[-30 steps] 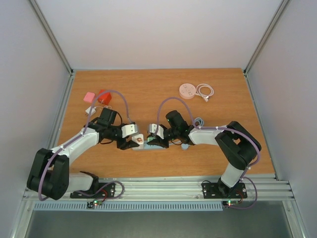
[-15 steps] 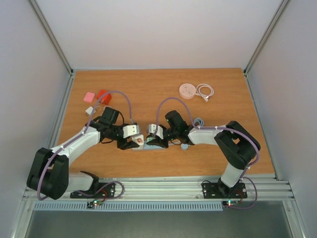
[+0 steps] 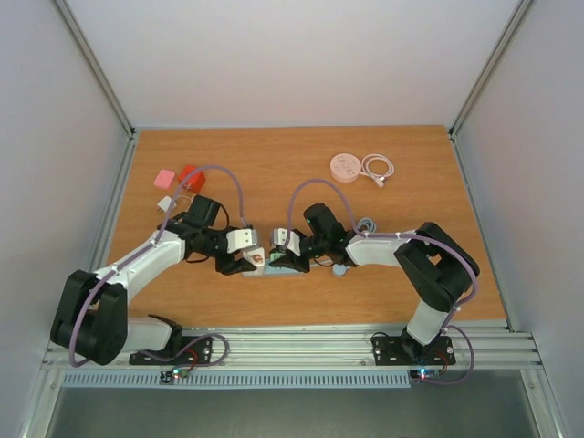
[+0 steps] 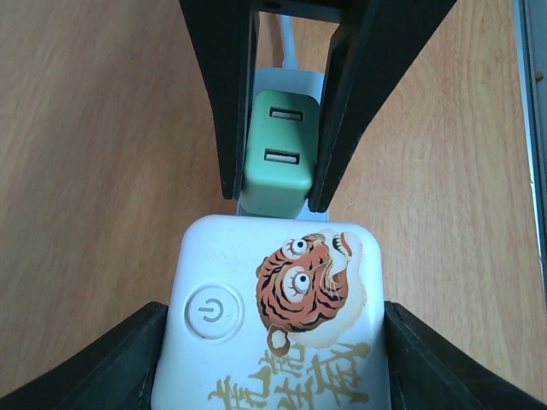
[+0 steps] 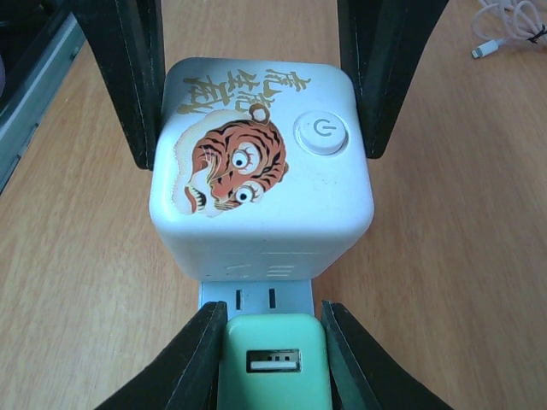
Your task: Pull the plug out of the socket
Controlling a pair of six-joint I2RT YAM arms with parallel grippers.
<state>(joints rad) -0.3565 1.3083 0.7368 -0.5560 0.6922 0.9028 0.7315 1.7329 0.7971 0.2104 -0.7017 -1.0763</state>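
A pale blue socket strip (image 3: 276,270) lies on the wooden table between both arms. A white cube adapter with a tiger print (image 4: 273,316) and a green USB plug (image 5: 273,363) sit plugged into it side by side. My left gripper (image 4: 269,350) is shut on the white cube, its fingers (image 4: 111,367) pressed on both sides. My right gripper (image 5: 273,359) is shut on the green plug, with the strip (image 5: 256,299) showing just ahead of it. In the top view the left gripper (image 3: 245,261) and the right gripper (image 3: 290,252) face each other over the strip.
A pink block (image 3: 164,177), a red block (image 3: 192,175) and a small white piece (image 3: 164,203) lie at the far left. A round pink disc (image 3: 345,165) and a coiled white cable (image 3: 379,167) lie at the back right. A grey cable coil (image 3: 365,224) sits by the right arm.
Both grippers stay shut at the strip. The left arm has shifted very slightly; the plug and cube remain seated.
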